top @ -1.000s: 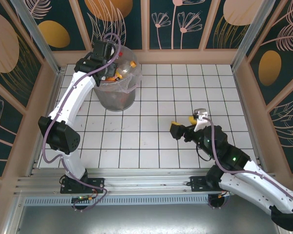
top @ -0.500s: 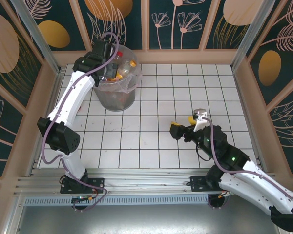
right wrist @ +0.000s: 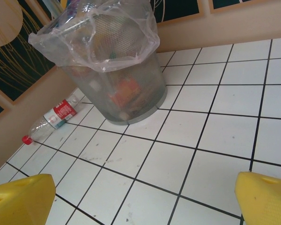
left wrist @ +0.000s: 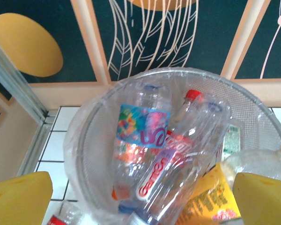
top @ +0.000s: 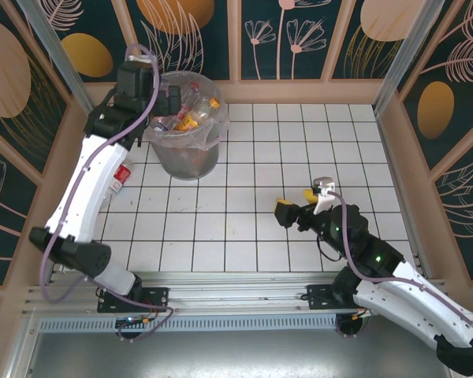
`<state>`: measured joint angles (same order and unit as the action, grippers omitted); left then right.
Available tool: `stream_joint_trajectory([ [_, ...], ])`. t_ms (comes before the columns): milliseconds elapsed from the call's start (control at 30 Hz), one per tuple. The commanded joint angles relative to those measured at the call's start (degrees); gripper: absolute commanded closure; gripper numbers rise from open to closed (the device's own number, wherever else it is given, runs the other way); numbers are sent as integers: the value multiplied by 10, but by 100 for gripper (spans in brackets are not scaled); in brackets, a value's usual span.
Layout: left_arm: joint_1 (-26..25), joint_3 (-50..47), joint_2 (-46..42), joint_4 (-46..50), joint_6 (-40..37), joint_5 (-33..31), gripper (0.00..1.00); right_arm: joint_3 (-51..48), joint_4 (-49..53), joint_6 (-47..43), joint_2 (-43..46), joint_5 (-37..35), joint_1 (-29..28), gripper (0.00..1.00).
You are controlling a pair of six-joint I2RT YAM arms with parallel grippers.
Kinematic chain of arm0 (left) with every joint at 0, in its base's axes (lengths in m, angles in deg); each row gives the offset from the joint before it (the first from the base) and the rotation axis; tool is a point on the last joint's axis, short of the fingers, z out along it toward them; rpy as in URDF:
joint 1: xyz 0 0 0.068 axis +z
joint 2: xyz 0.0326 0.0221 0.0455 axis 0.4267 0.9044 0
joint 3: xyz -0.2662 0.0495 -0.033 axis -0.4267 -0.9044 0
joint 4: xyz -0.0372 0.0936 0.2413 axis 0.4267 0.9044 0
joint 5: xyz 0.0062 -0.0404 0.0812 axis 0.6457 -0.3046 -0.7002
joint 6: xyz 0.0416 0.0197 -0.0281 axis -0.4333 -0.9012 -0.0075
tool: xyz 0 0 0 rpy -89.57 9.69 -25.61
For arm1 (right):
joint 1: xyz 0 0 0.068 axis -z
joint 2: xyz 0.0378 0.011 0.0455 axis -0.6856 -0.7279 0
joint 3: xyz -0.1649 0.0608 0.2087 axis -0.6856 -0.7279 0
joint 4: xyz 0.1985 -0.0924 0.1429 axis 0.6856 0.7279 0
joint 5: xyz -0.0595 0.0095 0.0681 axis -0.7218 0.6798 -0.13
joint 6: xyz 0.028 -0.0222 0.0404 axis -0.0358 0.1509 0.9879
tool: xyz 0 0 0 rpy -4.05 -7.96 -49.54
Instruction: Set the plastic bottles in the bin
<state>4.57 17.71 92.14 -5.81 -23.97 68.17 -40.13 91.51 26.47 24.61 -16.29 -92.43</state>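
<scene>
In the bin point(top: 188, 153), lined with a clear bag point(right wrist: 98, 42), plastic bottles point(top: 193, 114) lie piled. A blue-label bottle point(left wrist: 143, 126) is beside a red-capped bottle point(left wrist: 189, 136), with a yellow-label bottle point(left wrist: 210, 199) at the side. Left of the bin, one red-label bottle point(top: 120, 179) lies flat on the white tiled bench point(top: 299, 142), near the bin but apart from it. Left tool point(top: 171, 101) hangs over the bin's left rim, looking down into it, fingers wide apart, nothing between them. The left arm is stretched out towards the bin. Right tool point(top: 297, 203) sits low over the bench well right of the bin, aimed at it, fingers wide apart, empty.
</scene>
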Motion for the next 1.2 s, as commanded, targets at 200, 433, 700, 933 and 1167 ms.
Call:
stream_joint_trajectory([
  [200,53,-146,-79,-42,73,-32,2,-12,-34,-6,3,36,5,1],
  [433,151,-240,-103,-61,108,10,1,-16,-34,-5,6,46,5,1],
  [700,226,-310,-109,-102,133,62,2,-17,-28,-3,12,49,5,1],
  [933,270,-354,-58,-142,119,107,4,-16,-22,-2,15,56,5,1],
  [1167,275,-342,4,-150,82,104,3,-19,-20,-1,16,54,5,1],
])
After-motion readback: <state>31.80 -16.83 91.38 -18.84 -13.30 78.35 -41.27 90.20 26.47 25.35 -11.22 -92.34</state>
